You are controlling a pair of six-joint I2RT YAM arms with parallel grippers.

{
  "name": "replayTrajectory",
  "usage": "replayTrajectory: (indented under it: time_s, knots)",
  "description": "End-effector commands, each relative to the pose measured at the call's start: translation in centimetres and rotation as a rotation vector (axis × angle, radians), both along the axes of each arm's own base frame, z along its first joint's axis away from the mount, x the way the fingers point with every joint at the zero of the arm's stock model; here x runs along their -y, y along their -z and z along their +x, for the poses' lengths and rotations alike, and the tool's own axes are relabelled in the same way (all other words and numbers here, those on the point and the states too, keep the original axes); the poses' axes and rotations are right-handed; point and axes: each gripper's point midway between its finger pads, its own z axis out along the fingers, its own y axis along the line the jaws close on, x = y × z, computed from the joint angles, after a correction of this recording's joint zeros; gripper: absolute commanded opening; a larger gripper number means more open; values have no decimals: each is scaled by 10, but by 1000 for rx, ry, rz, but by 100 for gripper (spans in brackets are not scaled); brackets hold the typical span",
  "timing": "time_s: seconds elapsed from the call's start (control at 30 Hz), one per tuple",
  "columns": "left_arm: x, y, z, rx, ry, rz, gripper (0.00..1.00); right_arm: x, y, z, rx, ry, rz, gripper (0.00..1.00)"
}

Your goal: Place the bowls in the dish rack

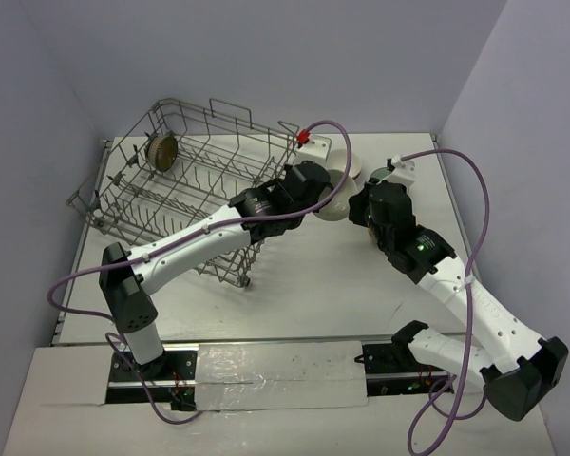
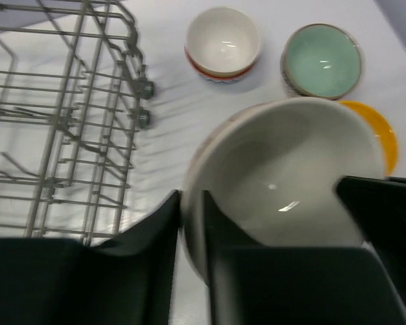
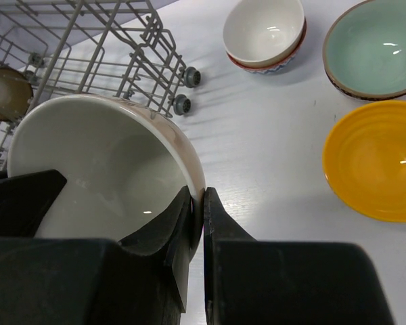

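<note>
A cream bowl point(image 1: 335, 197) hangs above the table just right of the grey wire dish rack point(image 1: 230, 124). My left gripper point(image 1: 315, 186) is shut on its left rim, and my right gripper point(image 1: 359, 205) is shut on its opposite rim. In the left wrist view the bowl point(image 2: 291, 176) fills the middle, with my left gripper point(image 2: 191, 203) pinching its edge. In the right wrist view the bowl point(image 3: 101, 162) is tilted, with my right gripper point(image 3: 203, 203) clamped on its rim. A beige-brown bowl point(image 1: 161, 150) stands on edge in the rack's far corner.
Four bowls sit on the table beyond the rack's corner point(image 2: 141, 86): a small white one stacked in a red and blue patterned one, a pale green one point(image 2: 323, 59) and an orange-yellow one point(image 3: 375, 159). Grey walls close in on the table at the back and sides.
</note>
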Motion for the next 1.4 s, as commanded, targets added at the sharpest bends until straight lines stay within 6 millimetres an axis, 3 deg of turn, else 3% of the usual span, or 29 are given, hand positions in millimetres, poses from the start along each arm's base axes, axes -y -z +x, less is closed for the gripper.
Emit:
replayTrajectory:
  time_s: [0.0, 0.1, 0.23, 0.33, 0.37, 0.47, 0.5, 0.57, 0.63, 0.7, 0.73, 0.8, 0.97, 1.07, 1.13, 1.27, 1.37]
  knots:
    - [-3, -23, 5, 52, -34, -12, 16, -4, -44, 6, 141, 26, 107, 0]
    - [-4, -24, 6, 65, -36, -2, 0, -5, -47, 6, 150, 20, 109, 0]
    - [-14, -35, 8, 107, -57, 6, 0, -11, -48, 4, 153, -22, 106, 6]
    - [-29, -50, 13, 169, -98, 33, 0, -21, -51, -1, 167, -94, 114, 35]
    - [-34, -54, 14, 194, -103, 61, 0, -25, -49, -3, 168, -121, 116, 55]
    - [-62, -77, 23, 276, -177, 117, 0, -36, -57, -10, 204, -202, 135, 82]
    - [-76, -94, 26, 315, -222, 106, 0, -38, -59, -12, 210, -218, 137, 86]
    - [-105, -105, 36, 367, -274, 203, 0, -39, -62, -16, 224, -247, 137, 94]
    - [-136, -126, 41, 426, -356, 223, 0, -37, -64, -19, 241, -260, 116, 97]
    - [-180, -148, 45, 485, -432, 329, 0, -36, -62, -22, 251, -273, 93, 99]
    - [-193, -146, 48, 495, -450, 384, 0, -34, -64, -23, 264, -271, 91, 100]
    - [-236, -168, 57, 550, -542, 443, 0, -32, -58, -25, 268, -273, 79, 100]
    - [-313, -170, 89, 549, -649, 652, 0, -26, -43, -25, 266, -257, 50, 100]
    - [-343, -166, 111, 549, -712, 723, 0, -25, -38, -24, 266, -254, 39, 100]
    - [-352, -163, 123, 543, -720, 748, 0, -25, -35, -24, 262, -253, 33, 100]
    - [-371, -137, 155, 506, -732, 899, 0, -21, -25, -21, 248, -235, 14, 100]
    - [-377, -102, 187, 460, -719, 1003, 0, -19, -20, -20, 240, -220, 2, 100]
